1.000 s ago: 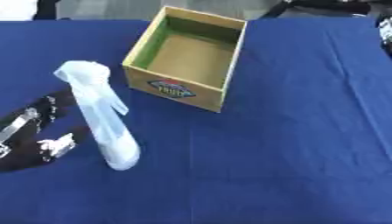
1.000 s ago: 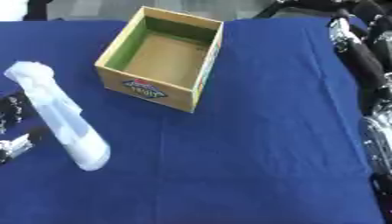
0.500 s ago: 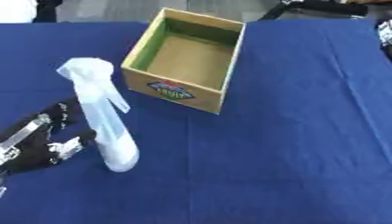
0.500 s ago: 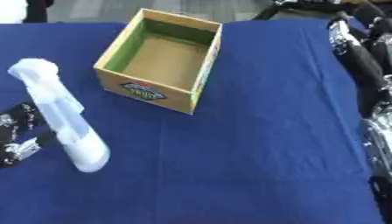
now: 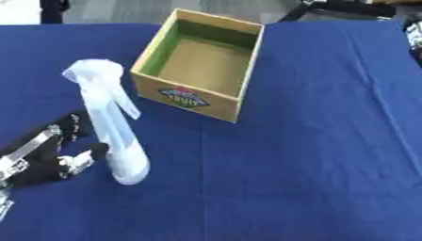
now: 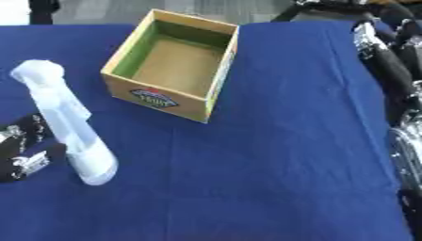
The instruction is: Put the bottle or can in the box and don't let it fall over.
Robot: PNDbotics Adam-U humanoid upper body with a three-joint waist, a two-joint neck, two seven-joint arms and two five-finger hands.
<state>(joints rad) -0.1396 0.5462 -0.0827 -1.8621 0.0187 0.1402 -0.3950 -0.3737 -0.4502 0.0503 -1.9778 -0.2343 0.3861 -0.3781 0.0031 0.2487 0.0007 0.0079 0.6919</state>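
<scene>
A translucent white spray bottle (image 5: 111,122) stands upright on the blue table, left of centre. My left hand (image 5: 45,157) lies just left of its base. The fingers are spread and relaxed, and the thumb tip (image 5: 82,159) sits right at the bottle's lower part without closing round it. An open cardboard box (image 5: 202,61) with green inner walls and a printed label on its near side stands behind and to the right of the bottle, with nothing inside. My right arm (image 6: 387,70) runs down the right edge of the right eye view, where its hand (image 6: 409,207) is cut off.
A blue cloth covers the table (image 5: 313,155), with a broad stretch of bare cloth right of the box and in front of it. Dark equipment shows beyond the far edge at the upper right.
My left hand has moved slightly right and down towards the bottle's base and now reaches it. The bottle's top has shifted a little, but the box has stayed put.
</scene>
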